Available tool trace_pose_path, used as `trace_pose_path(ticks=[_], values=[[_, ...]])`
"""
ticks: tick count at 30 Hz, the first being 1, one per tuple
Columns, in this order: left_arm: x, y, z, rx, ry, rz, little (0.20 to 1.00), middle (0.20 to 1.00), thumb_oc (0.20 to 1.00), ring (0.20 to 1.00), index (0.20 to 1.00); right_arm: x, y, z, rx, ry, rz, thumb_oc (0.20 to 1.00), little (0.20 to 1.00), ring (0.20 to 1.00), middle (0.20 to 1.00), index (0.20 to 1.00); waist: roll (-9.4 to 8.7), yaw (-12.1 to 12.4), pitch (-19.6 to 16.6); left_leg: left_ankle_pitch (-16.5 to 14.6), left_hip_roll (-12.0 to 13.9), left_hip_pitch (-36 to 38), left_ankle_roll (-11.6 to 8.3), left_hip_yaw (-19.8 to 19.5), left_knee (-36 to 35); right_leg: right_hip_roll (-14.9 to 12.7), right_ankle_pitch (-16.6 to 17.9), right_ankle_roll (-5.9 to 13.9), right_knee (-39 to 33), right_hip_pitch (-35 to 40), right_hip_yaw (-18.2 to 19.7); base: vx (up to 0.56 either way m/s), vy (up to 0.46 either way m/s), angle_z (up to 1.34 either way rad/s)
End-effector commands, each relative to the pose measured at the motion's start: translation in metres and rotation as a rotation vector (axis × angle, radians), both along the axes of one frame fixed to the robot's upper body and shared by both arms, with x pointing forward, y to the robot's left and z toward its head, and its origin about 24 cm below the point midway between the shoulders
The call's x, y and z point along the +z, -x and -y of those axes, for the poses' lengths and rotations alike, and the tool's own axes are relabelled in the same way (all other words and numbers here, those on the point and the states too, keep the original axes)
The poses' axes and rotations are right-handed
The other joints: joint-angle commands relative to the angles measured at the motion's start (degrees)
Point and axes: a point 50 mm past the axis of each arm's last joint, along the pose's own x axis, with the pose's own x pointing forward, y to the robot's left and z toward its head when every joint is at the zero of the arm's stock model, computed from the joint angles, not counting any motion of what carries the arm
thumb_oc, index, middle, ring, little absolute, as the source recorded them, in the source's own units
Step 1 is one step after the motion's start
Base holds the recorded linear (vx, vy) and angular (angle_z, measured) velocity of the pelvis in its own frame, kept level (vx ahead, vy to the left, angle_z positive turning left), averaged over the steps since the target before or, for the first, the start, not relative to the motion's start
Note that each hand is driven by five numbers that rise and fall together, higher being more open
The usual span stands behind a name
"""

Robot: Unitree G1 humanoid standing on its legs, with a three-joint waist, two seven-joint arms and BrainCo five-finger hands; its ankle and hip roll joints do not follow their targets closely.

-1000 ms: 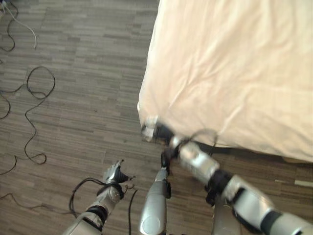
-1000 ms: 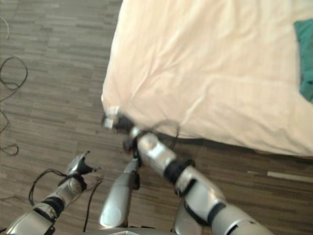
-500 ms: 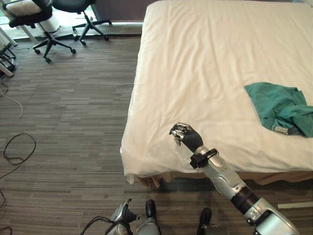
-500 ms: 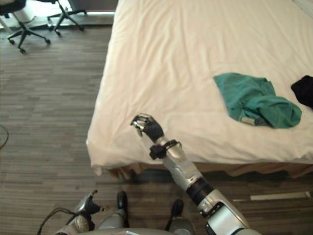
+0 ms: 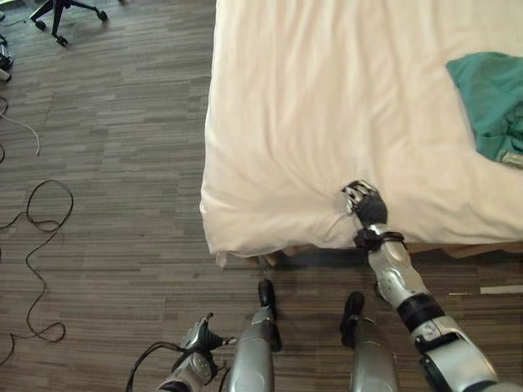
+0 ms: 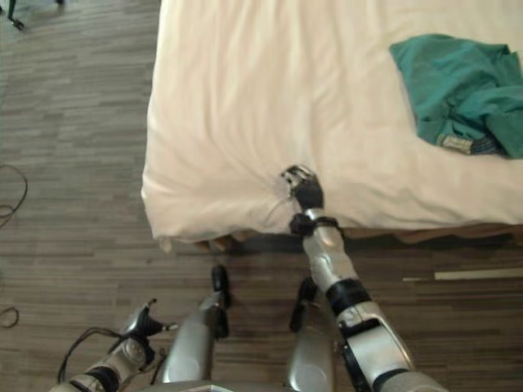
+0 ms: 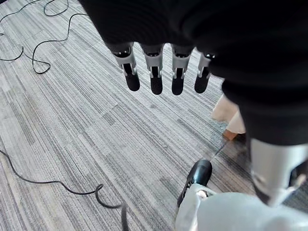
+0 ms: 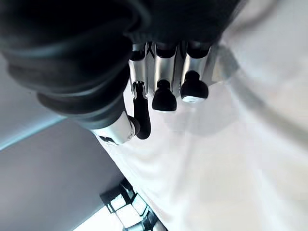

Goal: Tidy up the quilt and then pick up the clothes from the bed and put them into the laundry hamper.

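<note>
The bed (image 5: 270, 237) fills the upper right of the left eye view, the quilt (image 5: 327, 122) spread over it and hanging over its near edge. The clothes (image 5: 490, 102) lie on the quilt at the right edge of the frame. The right hand (image 5: 362, 201) sits on the quilt at its near edge, centre right. The floor (image 5: 114, 163) takes the left and bottom. The left hand (image 5: 196, 336) hangs over the floor at lower left. A chair base (image 5: 61, 12) stands at upper left.
</note>
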Motion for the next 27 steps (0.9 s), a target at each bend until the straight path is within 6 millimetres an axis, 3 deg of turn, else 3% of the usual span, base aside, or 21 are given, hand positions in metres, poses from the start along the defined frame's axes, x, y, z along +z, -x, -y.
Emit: trace_pose_path(ticks=[1, 2, 3, 4, 5, 6, 7, 8, 12, 18, 19, 20, 22, 23, 25, 26, 27], values=[[-0.007, 0.027, -0.019, 0.081, -0.029, -0.084, 1.000, 1.000, 1.000, 1.000, 1.000, -0.108, 0.101, 0.106, -0.467, 0.062, -0.546, 0.200, 0.200, 0.200, 0.200, 0.200, -2.11, -3.0, -1.3, -7.3, 1.3, 4.6, -0.71, 1.3, 5.6, 1.4, 2.3, 2.89, -7.5, 6.5, 2.8, 0.11, 0.040, 0.04], [-0.007, 0.028, -0.019, 0.081, -0.029, -0.085, 1.000, 1.000, 1.000, 1.000, 1.000, -0.109, 0.101, 0.106, -0.467, 0.062, -0.546, 0.200, 0.200, 0.200, 0.200, 0.200, -2.11, -3.0, -1.3, -7.3, 1.3, 4.8, -0.71, 1.4, 5.5, 1.4, 2.3, 2.89, -7.6, 6.7, 2.8, 0.13, 0.064, 0.00], [-0.009, 0.033, -0.019, 0.090, -0.024, -0.104, 1.000, 1.000, 1.000, 1.000, 1.000, -0.125, 0.124, 0.114, -0.511, 0.069, -0.644, 0.200, 0.200, 0.200, 0.200, 0.200, -2.25, -3.7, -2.6, -7.3, 1.1, 6.7, -0.67, 1.8, 3.9, 1.6, 2.9, 3.18, -9.7, 8.6, 2.9, 0.07, 0.040, -0.10], [-0.009, 0.033, -0.019, 0.090, -0.024, -0.105, 1.000, 1.000, 1.000, 1.000, 1.000, -0.125, 0.124, 0.114, -0.511, 0.069, -0.644, 0.200, 0.200, 0.200, 0.200, 0.200, -2.25, -3.7, -2.5, -7.2, 1.1, 6.9, -0.67, 1.8, 3.8, 1.6, 2.9, 3.19, -9.8, 8.8, 2.9, 0.26, 0.194, -0.20], [-0.014, 0.044, -0.013, 0.089, 0.015, -0.155, 1.000, 1.000, 1.000, 1.000, 1.000, -0.158, 0.176, 0.121, -0.556, 0.105, -0.881, 0.200, 0.200, 0.200, 0.200, 0.200, -2.40, -5.2, -6.5, -6.3, -0.6, 12.1, -0.17, 2.7, -1.9, 2.1, 5.1, 4.38, -14.6, 13.5, 3.2, 0.23, 0.202, -0.17], [-0.015, 0.045, -0.010, 0.089, 0.036, -0.162, 1.000, 1.000, 1.000, 1.000, 1.000, -0.167, 0.191, 0.119, -0.546, 0.129, -0.951, 0.263, 0.263, 0.263, 0.263, 0.263, -2.38, -5.5, -7.7, -5.9, -1.1, 13.8, -0.06, 2.8, -3.8, 2.1, 5.7, 4.67, -15.6, 14.7, 3.3, 0.23, 0.203, -0.10], [-0.015, 0.045, -0.010, 0.089, 0.036, -0.163, 1.000, 1.000, 1.000, 1.000, 1.000, -0.167, 0.191, 0.119, -0.546, 0.129, -0.952, 0.595, 0.595, 0.595, 0.595, 0.595, -2.39, -5.5, -7.6, -5.9, -1.1, 13.9, -0.06, 2.8, -3.9, 2.2, 5.8, 4.68, -15.7, 14.8, 3.3, 0.09, 0.102, -0.05], [-0.017, 0.047, -0.007, 0.089, 0.048, -0.175, 1.000, 1.000, 1.000, 1.000, 1.000, -0.173, 0.202, 0.116, -0.517, 0.162, -1.012, 1.000, 1.000, 1.000, 1.000, 1.000, -2.45, -5.7, -8.7, -5.5, -1.6, 15.6, 0.06, 3.2, -5.7, 2.1, 6.6, 5.03, -16.4, 15.8, 3.3, 0.12, 0.130, -0.25], [-0.018, 0.042, -0.001, 0.056, 0.077, -0.196, 1.000, 1.000, 1.000, 1.000, 1.000, -0.195, 0.238, 0.097, -0.271, 0.326, -1.247, 1.000, 1.000, 1.000, 1.000, 1.000, -3.27, -5.9, -12.5, -5.6, -2.6, 19.6, 0.39, 3.6, -8.6, 2.1, 7.7, 5.82, -19.1, 19.7, 3.6, 0.07, 0.107, -0.21], [-0.017, 0.040, -0.001, 0.159, 0.139, -0.181, 1.000, 1.000, 1.000, 1.000, 1.000, -0.202, 0.243, 0.081, -0.087, 0.453, -1.296, 1.000, 1.000, 1.000, 1.000, 1.000, -4.37, -5.8, -13.9, -6.1, -2.5, 20.9, 0.45, 5.0, -8.6, 1.4, 9.1, 6.46, -18.4, 20.1, 3.0, 0.00, 0.019, 0.01], [-0.018, 0.043, -0.002, 0.223, 0.165, -0.180, 1.000, 1.000, 1.000, 1.000, 1.000, -0.202, 0.235, 0.076, -0.032, 0.496, -1.286, 1.000, 1.000, 1.000, 1.000, 1.000, -4.34, -4.4, -13.2, -6.2, -1.6, 22.4, 0.33, 8.2, -8.6, 0.2, 9.6, 6.48, -16.0, 19.4, -2.3, -0.04, -0.003, -0.29], [-0.018, 0.043, -0.002, 0.223, 0.165, -0.180, 1.000, 1.000, 1.000, 1.000, 1.000, -0.202, 0.235, 0.076, -0.033, 0.496, -1.286, 1.000, 1.000, 1.000, 1.000, 1.000, -4.35, -4.3, -13.1, -6.2, -1.6, 22.5, 0.33, 8.2, -8.6, 0.2, 9.5, 6.49, -16.0, 19.5, -2.2, 0.00, -0.005, -0.70], [-0.019, 0.046, -0.001, 0.242, 0.174, -0.189, 1.000, 1.000, 1.000, 1.000, 1.000, -0.200, 0.226, 0.073, 0.016, 0.549, -1.254, 1.000, 1.000, 1.000, 1.000, 1.000, -3.95, -2.8, -12.8, -7.2, -0.6, 24.4, -0.22, 11.9, -8.6, -2.2, 7.8, 6.45, -11.6, 20.3, -14.4, -0.02, 0.009, -1.00], [-0.021, 0.050, -0.002, 0.217, 0.164, -0.214, 1.000, 1.000, 1.000, 1.000, 1.000, -0.200, 0.225, 0.071, 0.049, 0.575, -1.246, 1.000, 1.000, 1.000, 1.000, 1.000, -4.21, -3.0, -12.7, -7.4, -0.8, 25.1, 0.04, 14.3, -8.6, -2.1, 7.6, 6.00, -10.4, 20.4, -17.5, -0.06, -0.015, -1.06], [-0.021, 0.051, 0.000, 0.200, 0.165, -0.224, 1.000, 1.000, 1.000, 1.000, 1.000, -0.201, 0.223, 0.064, 0.098, 0.608, -1.236, 1.000, 1.000, 1.000, 1.000, 1.000, -4.83, -3.2, -12.3, -7.0, -0.4, 26.4, -0.03, 17.6, -7.1, -1.4, 7.3, 5.54, -10.3, 19.7, -17.6, -0.02, -0.099, -1.36], [-0.021, 0.052, 0.000, 0.182, 0.154, -0.230, 1.000, 1.000, 1.000, 1.000, 1.000, -0.203, 0.224, 0.060, 0.132, 0.628, -1.231, 1.000, 1.000, 1.000, 1.000, 1.000, -5.52, -3.1, -12.4, -8.3, 0.4, 25.9, -0.19, 18.9, -3.2, 0.7, 5.9, 4.35, -13.0, 20.1, -15.7, 0.04, -0.214, -1.56], [-0.022, 0.050, 0.003, 0.153, 0.154, -0.233, 1.000, 1.000, 1.000, 1.000, 1.000, -0.203, 0.225, 0.059, 0.163, 0.662, -1.234, 1.000, 1.000, 1.000, 1.000, 1.000, -6.12, -3.1, -12.1, -7.5, 1.6, 24.5, -0.74, 18.3, 2.2, 2.4, 4.7, 3.48, -15.2, 20.6, -13.6, 0.06, -0.237, -1.57]])
